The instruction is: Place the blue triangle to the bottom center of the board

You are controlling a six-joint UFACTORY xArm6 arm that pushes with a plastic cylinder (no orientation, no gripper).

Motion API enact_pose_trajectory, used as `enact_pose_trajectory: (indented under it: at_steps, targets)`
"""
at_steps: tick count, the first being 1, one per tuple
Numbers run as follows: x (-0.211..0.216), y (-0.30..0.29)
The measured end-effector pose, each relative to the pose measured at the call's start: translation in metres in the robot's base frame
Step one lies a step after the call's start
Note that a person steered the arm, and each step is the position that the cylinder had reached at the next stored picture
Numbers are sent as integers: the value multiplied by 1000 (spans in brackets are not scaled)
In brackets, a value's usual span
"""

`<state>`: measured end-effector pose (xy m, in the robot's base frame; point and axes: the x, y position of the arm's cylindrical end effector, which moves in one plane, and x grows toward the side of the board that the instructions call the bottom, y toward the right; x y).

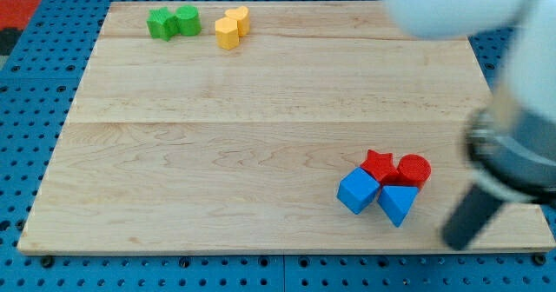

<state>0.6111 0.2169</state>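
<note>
Plastic seems to be the material of the small blue triangle block (397,202); I judge it light, stiff and easy to slide on the pale wooden board (217,153), so a push on its right side should send it toward the view's left. It has a flat top and points downward. It lies near the bottom right, touching the blue cube (358,190) and the red star (379,165), beside the red cylinder (414,169). There is no claw; my tip (455,240) is just beside it, on its right.

A blurred white arm housing (452,5) leads into a dark grey collar and black rod.
</note>
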Motion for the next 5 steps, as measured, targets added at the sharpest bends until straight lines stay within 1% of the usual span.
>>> enact_pose_trajectory:
  at_steps: [1, 2, 3, 4, 5]
  targets:
    - [-25, 5]
    - [-41, -70]
    - [-23, -101]
    - [-14, -81]
    - [-22, -120]
